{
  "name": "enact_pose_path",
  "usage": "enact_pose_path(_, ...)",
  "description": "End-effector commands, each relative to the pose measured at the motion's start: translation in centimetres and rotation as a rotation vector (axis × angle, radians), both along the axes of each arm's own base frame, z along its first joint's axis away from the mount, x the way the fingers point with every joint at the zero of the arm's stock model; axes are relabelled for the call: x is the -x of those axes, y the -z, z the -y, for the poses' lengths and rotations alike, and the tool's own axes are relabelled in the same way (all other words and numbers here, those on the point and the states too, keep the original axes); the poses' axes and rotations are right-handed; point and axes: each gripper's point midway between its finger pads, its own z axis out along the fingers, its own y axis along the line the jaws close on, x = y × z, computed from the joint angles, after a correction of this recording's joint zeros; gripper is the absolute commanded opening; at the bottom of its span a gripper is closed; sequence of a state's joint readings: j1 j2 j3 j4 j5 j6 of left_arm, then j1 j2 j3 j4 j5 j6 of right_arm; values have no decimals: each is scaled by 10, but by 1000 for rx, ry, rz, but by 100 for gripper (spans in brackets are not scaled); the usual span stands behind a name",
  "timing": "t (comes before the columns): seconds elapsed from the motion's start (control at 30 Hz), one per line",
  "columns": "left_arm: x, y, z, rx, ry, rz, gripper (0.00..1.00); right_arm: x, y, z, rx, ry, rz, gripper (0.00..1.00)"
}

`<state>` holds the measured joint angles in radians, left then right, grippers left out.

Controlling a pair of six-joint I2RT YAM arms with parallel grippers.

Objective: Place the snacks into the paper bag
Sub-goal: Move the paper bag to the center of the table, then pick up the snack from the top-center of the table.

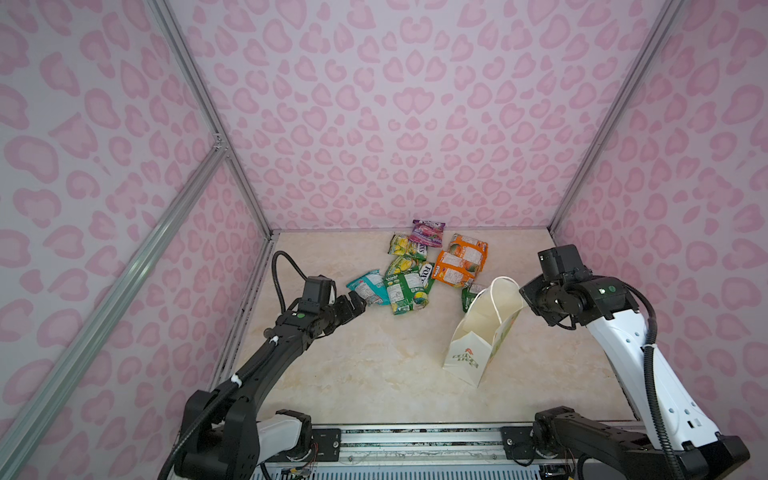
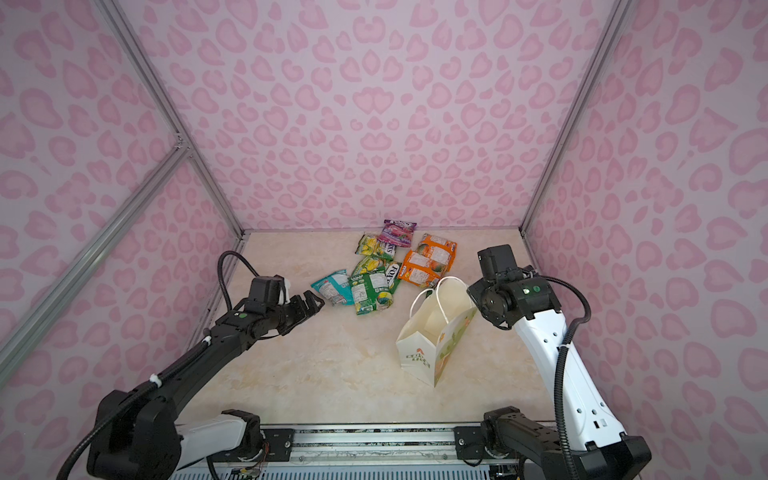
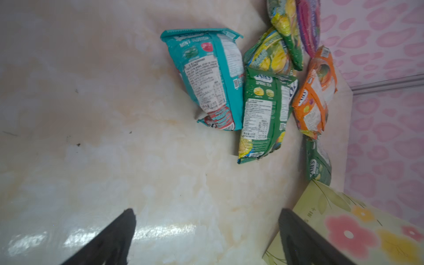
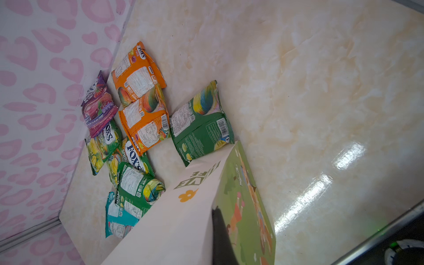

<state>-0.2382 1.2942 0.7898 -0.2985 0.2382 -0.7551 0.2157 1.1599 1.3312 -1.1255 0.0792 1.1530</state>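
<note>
The right jaws are clamped on the upper rim of the tilted paper bag (image 1: 467, 353), which stands on the bench (image 1: 374, 365). The left jaws gape empty, well left of the bag. The snacks (image 1: 405, 291) lie heaped just behind it.

“FOX'S” on yellow-green packet (image 4: 135, 158) near the paper bag (image 4: 179, 218), “SPRING TEA” on dark green packet (image 3: 263, 110), “MINT” on teal packet (image 3: 206, 78), “LOVE LIFE” on the bag.

Left gripper (image 1: 358, 302) spread wide on its outstretched arm; right gripper (image 1: 524, 298) clamped closed, wrist turned inward.
</note>
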Motion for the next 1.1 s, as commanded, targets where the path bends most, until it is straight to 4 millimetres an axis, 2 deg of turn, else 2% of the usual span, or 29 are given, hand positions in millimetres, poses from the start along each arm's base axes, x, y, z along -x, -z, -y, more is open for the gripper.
enact_pose_path(0.0,-28,11,5,37,-53,-16,100,-11,-2,-3,38,-91,36,0)
enact_pose_path(0.17,-69,28,9,55,-83,8,99,-16,-3,1,20,-111,73,0)
enact_pose_path(0.3,-98,38,16,114,-83,29,98,-23,-3,-5,-18,-151,111,0)
enact_pose_path(0.5,-127,58,24,142,-85,42,95,-28,5,-11,-43,-199,104,0)
enact_pose_path(0.63,-133,74,23,144,-111,28,92,-27,6,-10,-52,-217,105,0)
enact_pose_path(0.87,-138,87,25,185,-130,64,84,-32,3,-13,-71,-249,132,0)
enact_pose_path(1.07,-142,94,26,183,-128,49,66,-35,8,-19,-110,-265,140,0)
